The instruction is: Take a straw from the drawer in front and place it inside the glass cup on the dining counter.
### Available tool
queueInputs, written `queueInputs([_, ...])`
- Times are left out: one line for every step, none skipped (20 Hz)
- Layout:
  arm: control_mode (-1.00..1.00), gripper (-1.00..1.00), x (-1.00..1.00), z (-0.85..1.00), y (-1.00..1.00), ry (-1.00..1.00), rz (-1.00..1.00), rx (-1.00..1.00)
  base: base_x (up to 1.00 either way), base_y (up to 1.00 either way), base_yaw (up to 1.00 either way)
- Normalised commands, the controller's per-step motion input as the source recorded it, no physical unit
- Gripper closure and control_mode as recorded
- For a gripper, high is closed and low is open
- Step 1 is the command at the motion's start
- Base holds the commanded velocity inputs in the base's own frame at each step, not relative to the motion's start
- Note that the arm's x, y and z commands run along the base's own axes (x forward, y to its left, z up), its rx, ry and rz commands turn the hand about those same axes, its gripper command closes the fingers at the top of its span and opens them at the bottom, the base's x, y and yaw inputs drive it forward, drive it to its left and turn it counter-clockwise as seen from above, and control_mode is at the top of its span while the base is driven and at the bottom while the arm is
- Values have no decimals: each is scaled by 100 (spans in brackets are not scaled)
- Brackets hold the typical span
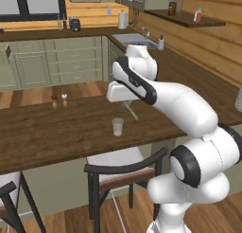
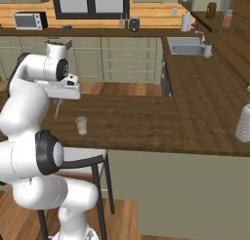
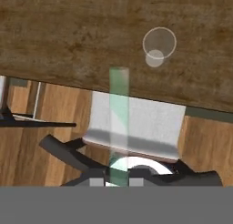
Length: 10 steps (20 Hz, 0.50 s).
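We see our claw [image 3: 118, 181] clamped on the thin, straight straw [image 3: 119, 123], above the dark wooden table [image 1: 52, 132]; the clear tapered cup [image 1: 117, 126] stands just right.

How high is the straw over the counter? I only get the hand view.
Observer: In the left base view the straw hangs slanted from the shut gripper. Its low tip seems clear of the counter, beside the cup and not over it.
Operator: Anything else standing on that counter?
Observer: Two shakers, farther along the top and well apart from the cup.
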Motion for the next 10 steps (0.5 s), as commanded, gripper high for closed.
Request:
queueInputs([-100, 100, 13, 19, -62, 0, 49, 51, 0, 0, 0])
queueInputs([-100, 100, 9, 16, -54, 0, 53, 51, 0, 0, 0])
queueInputs([-100, 100, 17, 14, -47, 0, 57, 48, 0, 0, 0])
queueInputs([-100, 100, 26, 8, -40, 0, 60, 47, 0, 0, 0])
queueInputs([-100, 100, 33, 0, -34, 0, 64, 45, 0, 0, 0])
queueInputs([-100, 100, 36, 0, -28, 0, 66, 43, 0, 0, 0])
queueInputs([-100, 100, 37, 0, -22, -1, 67, 43, 0, 0, 0])
queueInputs([-100, 100, 33, 0, -19, -1, 67, 42, 0, 0, 0])
queueInputs([-100, 100, 23, 0, -13, -1, 68, 42, 0, 0, 0])
queueInputs([-100, 100, 21, 0, -3, -1, 67, 41, 0, 0, 0])
